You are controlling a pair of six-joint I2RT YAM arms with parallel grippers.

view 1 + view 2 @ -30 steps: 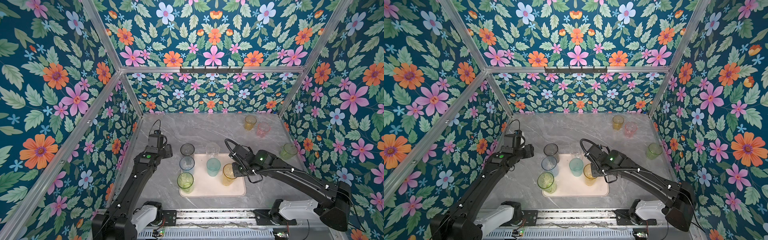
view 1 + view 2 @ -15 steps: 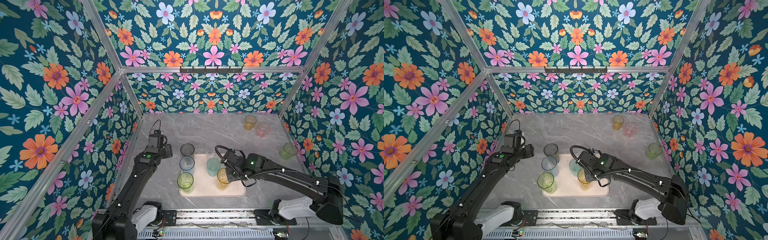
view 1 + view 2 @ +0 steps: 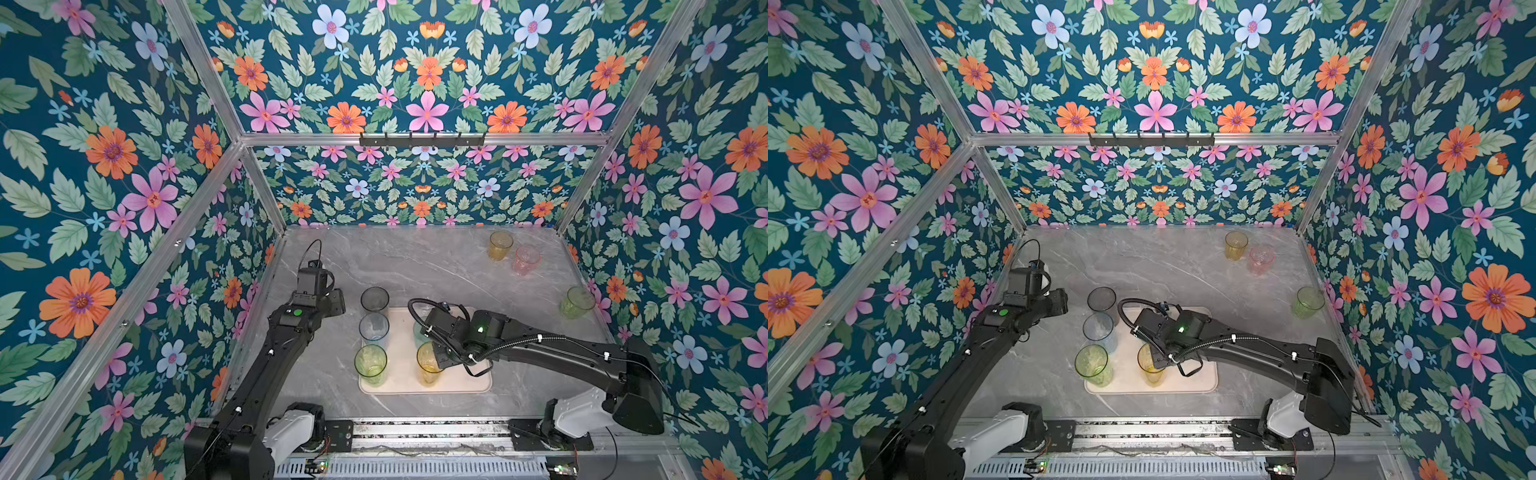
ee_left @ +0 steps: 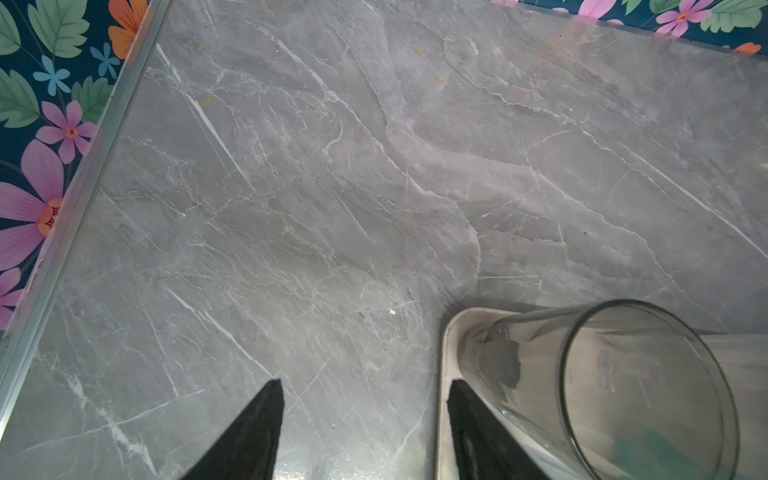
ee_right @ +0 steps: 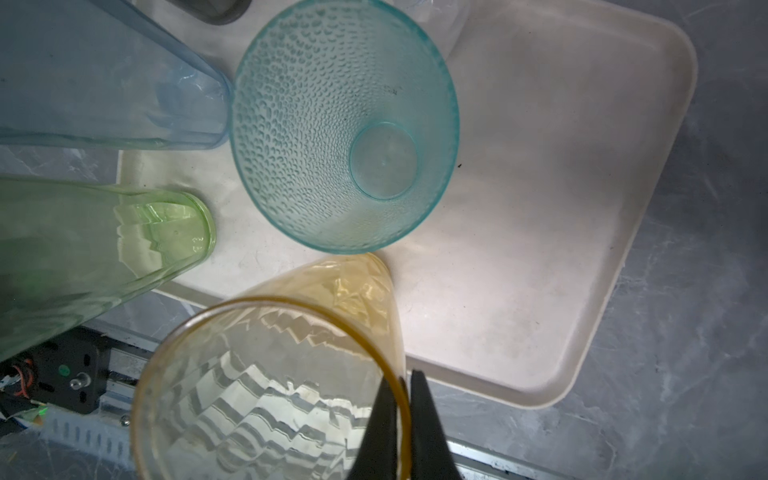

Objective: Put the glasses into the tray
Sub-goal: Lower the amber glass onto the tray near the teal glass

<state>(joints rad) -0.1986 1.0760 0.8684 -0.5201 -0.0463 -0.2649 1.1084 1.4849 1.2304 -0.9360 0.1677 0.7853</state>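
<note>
The pale pink tray (image 3: 469, 380) lies at the front middle in both top views. A smoky grey glass (image 3: 374, 298), a pale blue glass (image 3: 374, 328) and a green glass (image 3: 370, 363) stand along its left side. A teal glass (image 5: 345, 124) stands in the middle, mostly under my right wrist. My right gripper (image 5: 401, 376) is shut on the rim of an amber glass (image 3: 428, 365), one finger inside and one outside, upright over the tray's front part. My left gripper (image 4: 365, 382) is open and empty above the table, just left of the grey glass (image 4: 602, 386).
Off the tray, a yellow glass (image 3: 500, 245) and a pink glass (image 3: 526, 259) stand at the back right, and a green one (image 3: 577, 302) stands by the right wall. Floral walls enclose the grey marble table (image 3: 415, 266). A metal rail (image 3: 415, 432) runs along the front.
My right arm has carried the amber glass leftward and toward the front of the tray, to just in front of the teal glass. The left arm has not moved.
</note>
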